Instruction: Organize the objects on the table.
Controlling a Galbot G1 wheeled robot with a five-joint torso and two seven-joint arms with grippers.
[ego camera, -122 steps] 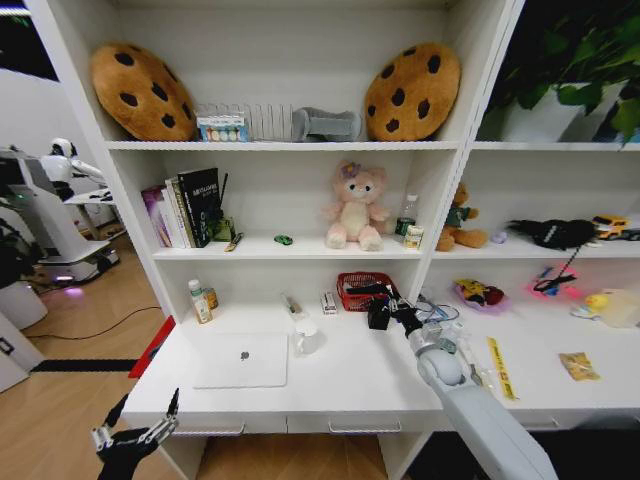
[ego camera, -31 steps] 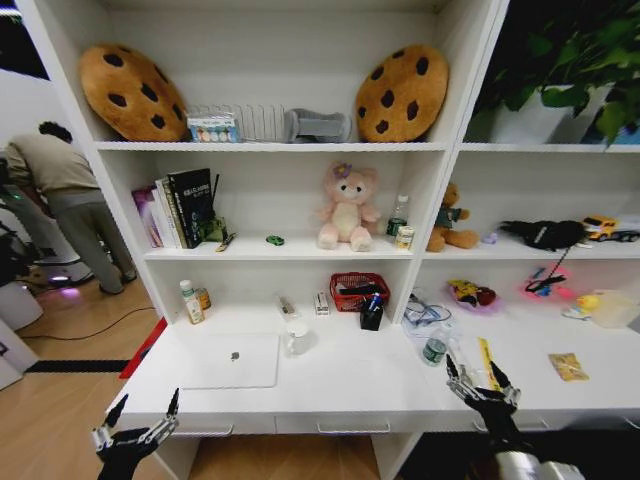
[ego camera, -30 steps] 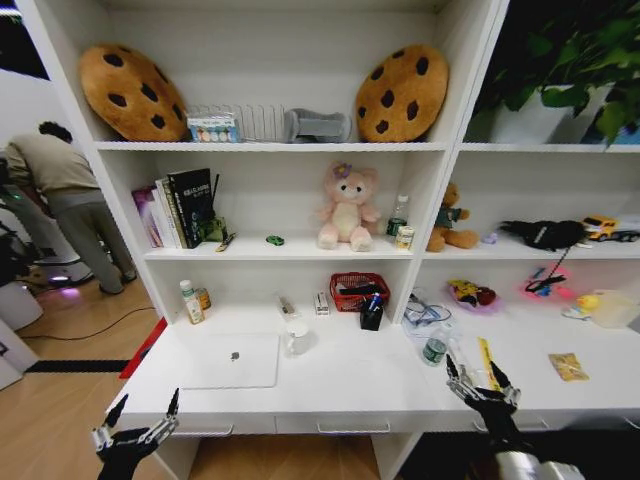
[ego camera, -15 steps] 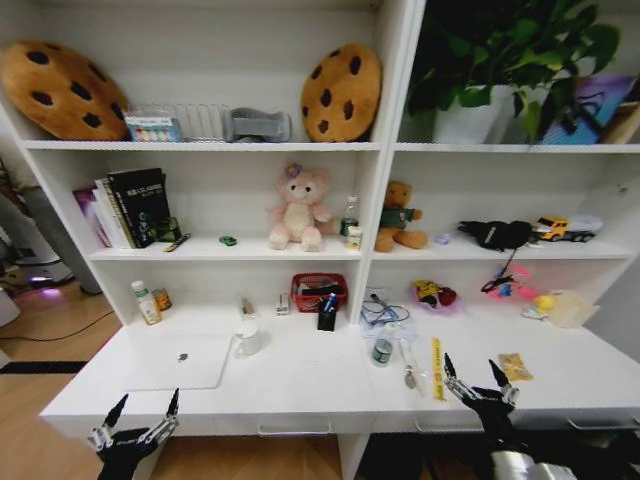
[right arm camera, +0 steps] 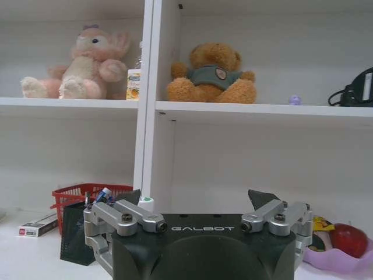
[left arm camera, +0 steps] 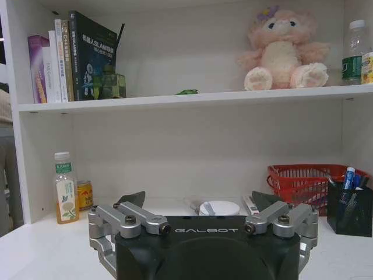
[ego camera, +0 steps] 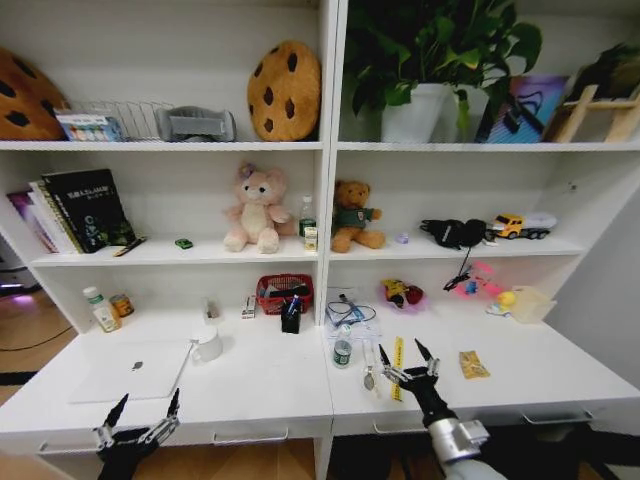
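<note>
The silver laptop (ego camera: 130,368) lies shut on the left part of the white table (ego camera: 262,388). A black pen holder (ego camera: 291,318) with a blue pen (left arm camera: 348,175) stands beside a red basket (ego camera: 283,292). A tiny green oval item (ego camera: 184,243) and a black pen (ego camera: 130,246) lie on the shelf above. My right gripper (ego camera: 408,362) is open over the table's front edge, near a yellow strip (ego camera: 398,352) and a green-capped bottle (ego camera: 343,350). My left gripper (ego camera: 140,420) hangs open below the table's front edge, under the laptop. Both wrist views show empty, spread jaws.
A white mug (ego camera: 207,345) stands right of the laptop. A bottle (ego camera: 97,308) and a can (ego camera: 122,304) stand at the back left. A snack packet (ego camera: 472,364) and a pink bowl (right arm camera: 341,245) lie to the right. Plush toys and books sit on the shelves.
The whole picture has slid left because the camera turned right. My right arm, stretched to the pen holder four seconds ago, is drawn back to the table's front edge. The left gripper stays put.
</note>
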